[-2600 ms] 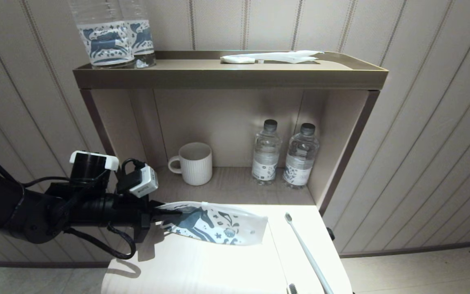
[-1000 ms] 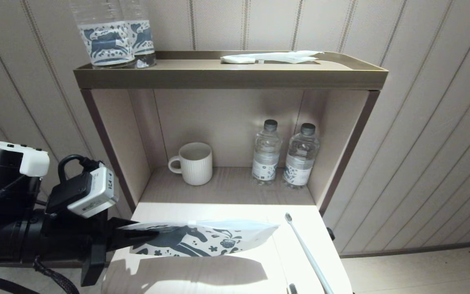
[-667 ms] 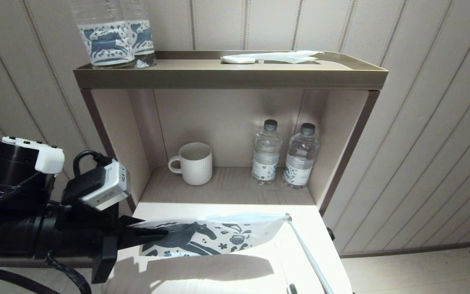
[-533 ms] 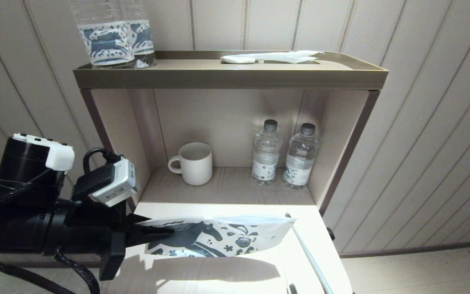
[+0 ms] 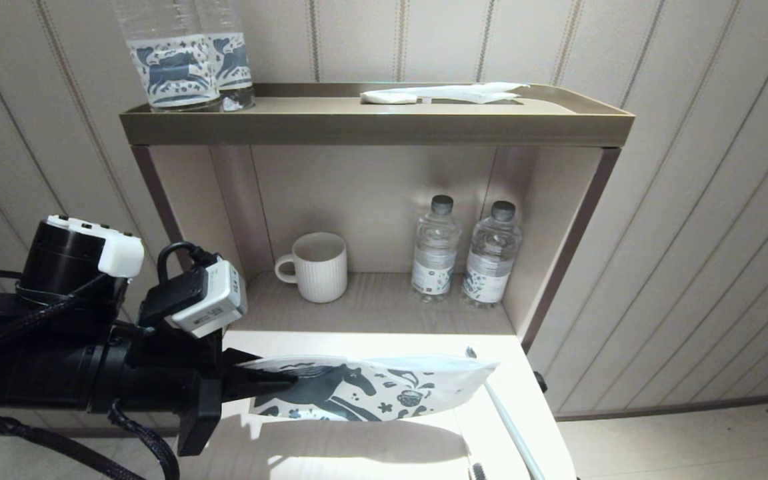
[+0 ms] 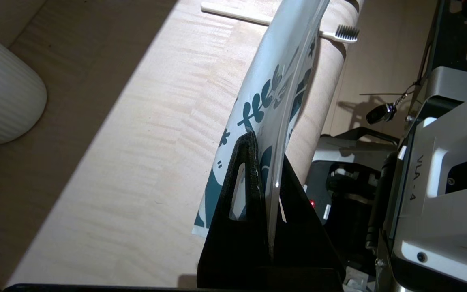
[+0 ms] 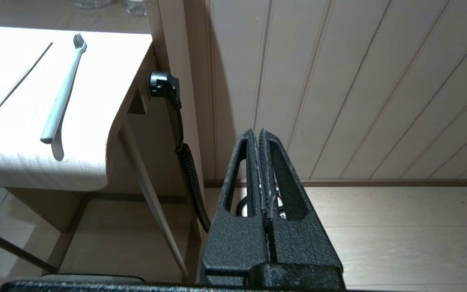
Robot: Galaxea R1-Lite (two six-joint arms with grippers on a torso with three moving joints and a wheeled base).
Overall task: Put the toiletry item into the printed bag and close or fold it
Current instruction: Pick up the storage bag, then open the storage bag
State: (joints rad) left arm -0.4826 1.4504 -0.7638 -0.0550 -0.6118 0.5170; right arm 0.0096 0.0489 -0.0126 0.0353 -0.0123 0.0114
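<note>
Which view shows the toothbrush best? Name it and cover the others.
The right wrist view: the whole toothbrush lies bare on the table. In the head view the printed bag covers part of it. The left wrist view shows only its two ends.

White pouch (image 5: 384,395) has a dark blue horse plus little blue flowers and squiggles. Toothbrush (image 5: 514,430) is pale grey-white, mug (image 5: 317,267) is ribbed cream, counter (image 5: 357,447) is pale wood, and the left tool (image 5: 274,385) is matte black. Clear bottles (image 5: 184,60) up top wear matching blue horse labels.
</note>
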